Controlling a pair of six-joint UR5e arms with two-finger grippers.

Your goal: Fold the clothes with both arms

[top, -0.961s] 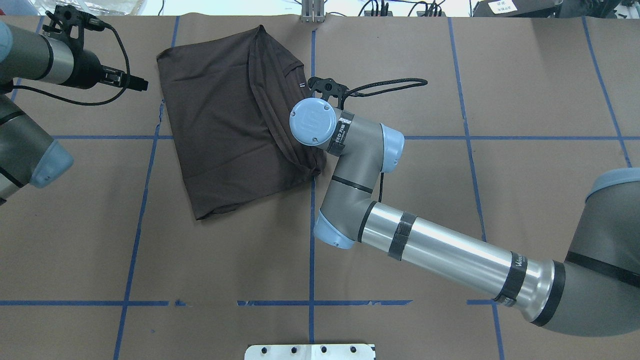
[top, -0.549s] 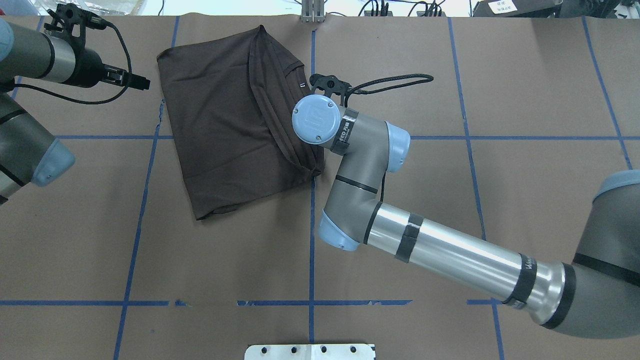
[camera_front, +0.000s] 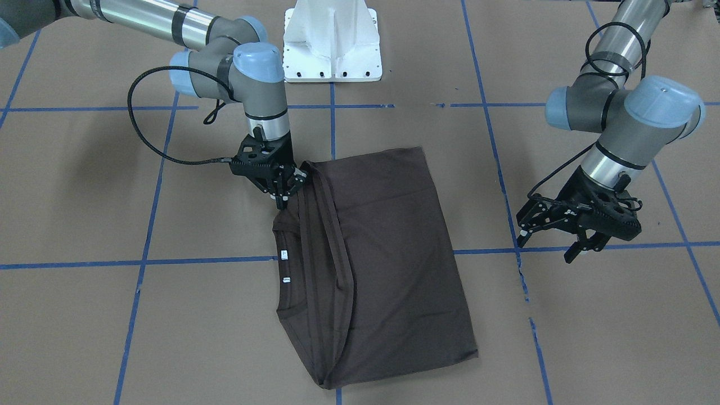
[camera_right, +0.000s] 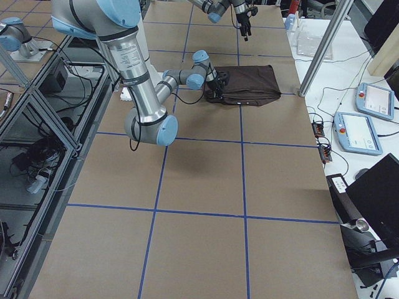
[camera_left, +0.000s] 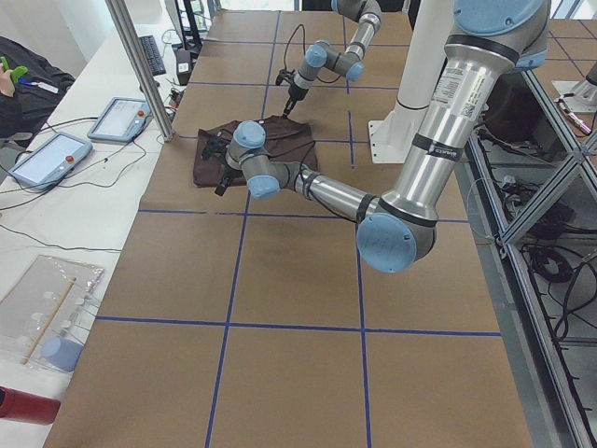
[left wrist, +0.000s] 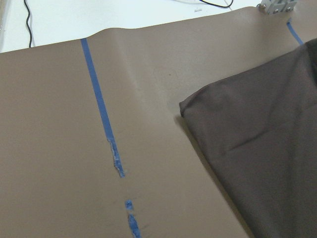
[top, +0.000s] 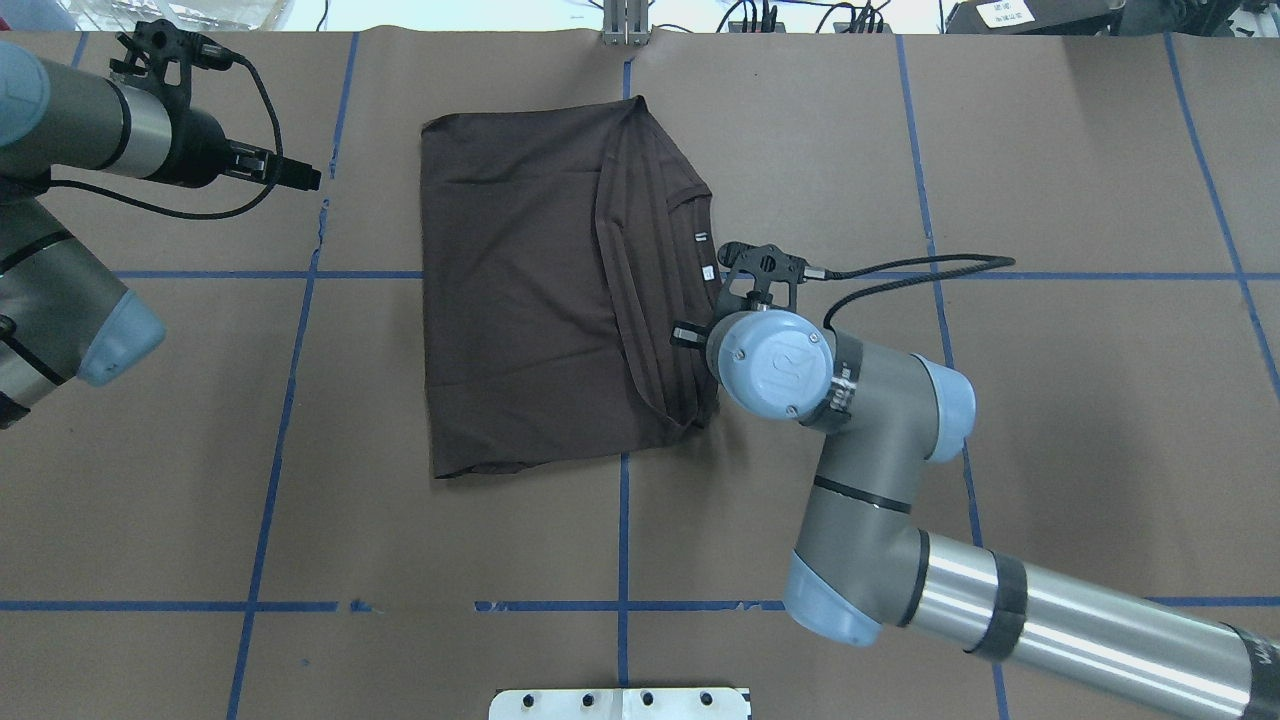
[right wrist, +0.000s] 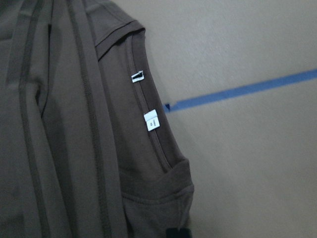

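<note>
T-shirt (top: pixel 530 300) lay on the paper-covered table (top: pixel 1050 150), towards the far side and about the middle, already folded into a rough rectangle with its long hems stacked along the robot's right side. The collar (right wrist: pixel 157 144) and its white tags (right wrist: pixel 151 120) faced that same side, next to a blue tape line (right wrist: pixel 247 90).

The right gripper (camera_front: pixel 283 197) pointed down at a slant at the shirt's near right-hand corner. Its fingers looked pinched together on the stacked edge (the overhead view hid them under the wrist, so this rests on the front view). The left gripper (camera_front: pixel 548 243) hung over bare paper well off the opposite edge, fingers spread, gripping nothing.

Judging by that, the lengthwise folds were done and the step in hand was setting the bundle up for a crosswise fold, with only one arm engaged.

The next move probably called for the left gripper to come in low to the plain folded edge and catch every layer at the matching corner. Both arms would then lift and carry together, since an uneven pull could spill the stacked hems.
</note>
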